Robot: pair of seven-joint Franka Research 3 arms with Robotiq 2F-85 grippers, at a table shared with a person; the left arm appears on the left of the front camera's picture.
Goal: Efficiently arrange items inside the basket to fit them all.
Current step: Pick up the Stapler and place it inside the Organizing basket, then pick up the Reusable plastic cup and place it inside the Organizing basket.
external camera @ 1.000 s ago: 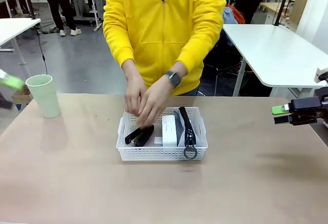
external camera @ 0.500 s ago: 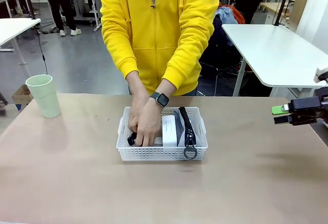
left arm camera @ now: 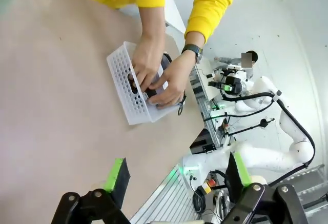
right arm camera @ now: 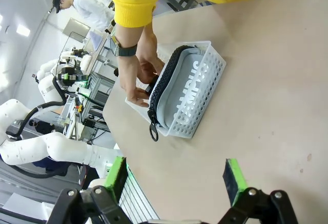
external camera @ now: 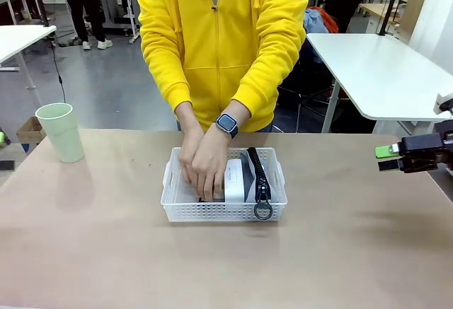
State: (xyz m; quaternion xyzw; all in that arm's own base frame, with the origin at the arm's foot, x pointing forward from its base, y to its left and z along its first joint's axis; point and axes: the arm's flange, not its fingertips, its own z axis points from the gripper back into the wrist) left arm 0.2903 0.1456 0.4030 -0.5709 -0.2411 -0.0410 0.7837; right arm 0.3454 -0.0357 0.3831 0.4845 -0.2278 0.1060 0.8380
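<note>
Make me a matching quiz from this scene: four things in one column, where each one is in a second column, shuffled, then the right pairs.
Things:
1. cup
2. pouch
3. white box
4. right gripper

Places:
A. at the right end of the basket, zipper up
B. standing on the table, left of the basket
C. in the middle of the basket, beside the person's hands
D. open and empty, over the table's right side

Pairs: 1-B, 2-A, 3-C, 4-D

Yellow zip hoodie, wristwatch (blue face).
</note>
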